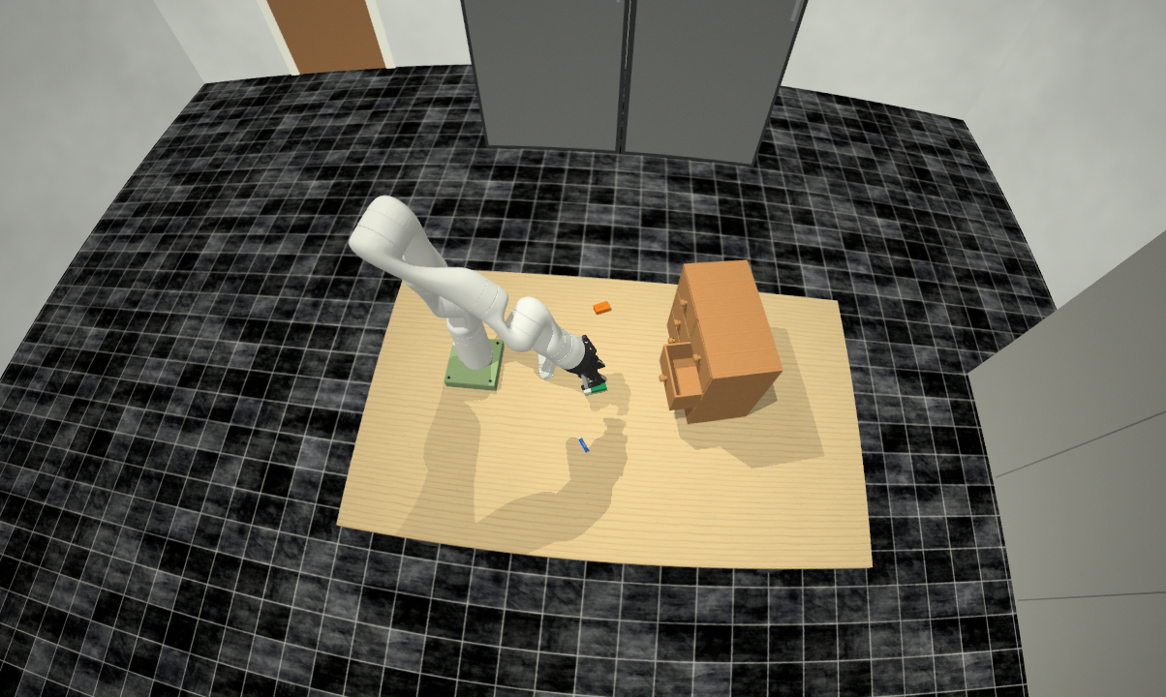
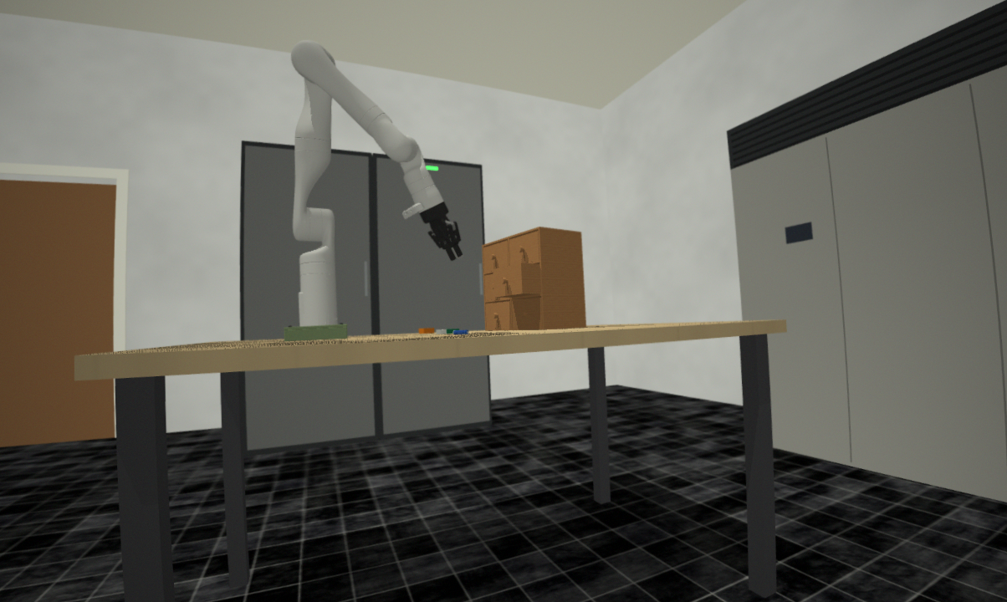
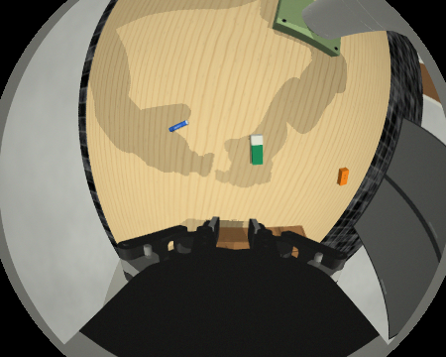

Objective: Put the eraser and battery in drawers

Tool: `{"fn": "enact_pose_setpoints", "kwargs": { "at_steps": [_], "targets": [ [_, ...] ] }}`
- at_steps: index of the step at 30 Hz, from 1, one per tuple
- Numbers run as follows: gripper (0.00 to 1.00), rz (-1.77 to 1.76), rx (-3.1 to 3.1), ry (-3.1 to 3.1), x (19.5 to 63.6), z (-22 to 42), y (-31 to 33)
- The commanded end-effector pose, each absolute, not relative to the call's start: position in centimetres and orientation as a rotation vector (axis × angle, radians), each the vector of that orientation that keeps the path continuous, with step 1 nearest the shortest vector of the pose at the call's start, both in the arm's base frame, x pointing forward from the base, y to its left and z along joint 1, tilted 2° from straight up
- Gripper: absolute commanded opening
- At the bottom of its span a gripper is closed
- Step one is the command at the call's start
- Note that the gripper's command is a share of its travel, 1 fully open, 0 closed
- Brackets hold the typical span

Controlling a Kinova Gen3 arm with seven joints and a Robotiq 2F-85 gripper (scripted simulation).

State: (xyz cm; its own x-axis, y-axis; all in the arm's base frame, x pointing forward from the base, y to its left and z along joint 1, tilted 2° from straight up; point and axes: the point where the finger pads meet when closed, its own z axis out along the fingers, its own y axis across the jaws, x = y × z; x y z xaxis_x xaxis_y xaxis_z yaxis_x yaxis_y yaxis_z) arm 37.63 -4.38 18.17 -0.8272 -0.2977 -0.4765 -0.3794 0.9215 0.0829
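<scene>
The green and white eraser (image 1: 597, 389) (image 3: 257, 150) lies flat on the table, in the arm's shadow. The orange nine-volt battery (image 1: 601, 307) (image 3: 342, 177) lies further back on the table. The small wooden chest (image 1: 730, 329) (image 2: 552, 272) stands at the right with its fronts facing the arm. One right-hand drawer (image 1: 682, 374) (image 2: 523, 308) is pulled out a short way. My gripper (image 1: 593, 374) (image 2: 453, 251) (image 3: 234, 226) hangs high above the table, left of the chest's front and over the eraser. Its fingers stand part open with nothing between them.
A small blue stick (image 1: 583, 444) (image 3: 178, 126) lies on the table toward the front. The arm's green base plate (image 1: 475, 371) (image 3: 302, 23) sits at the table's left. The table (image 1: 699, 511) (image 2: 417, 351) ends just past the chest.
</scene>
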Motion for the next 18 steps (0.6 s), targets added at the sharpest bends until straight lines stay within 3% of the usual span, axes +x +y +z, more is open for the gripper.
{"fn": "enact_pose_setpoints", "kwargs": {
  "at_steps": [1, 18],
  "targets": [
    [0.33, 0.201, -0.530, 2.633, 38.2, 19.2, -4.1],
    [0.33, 0.129, -0.573, 2.872, 36.7, 21.2, -5.0]
  ]
}}
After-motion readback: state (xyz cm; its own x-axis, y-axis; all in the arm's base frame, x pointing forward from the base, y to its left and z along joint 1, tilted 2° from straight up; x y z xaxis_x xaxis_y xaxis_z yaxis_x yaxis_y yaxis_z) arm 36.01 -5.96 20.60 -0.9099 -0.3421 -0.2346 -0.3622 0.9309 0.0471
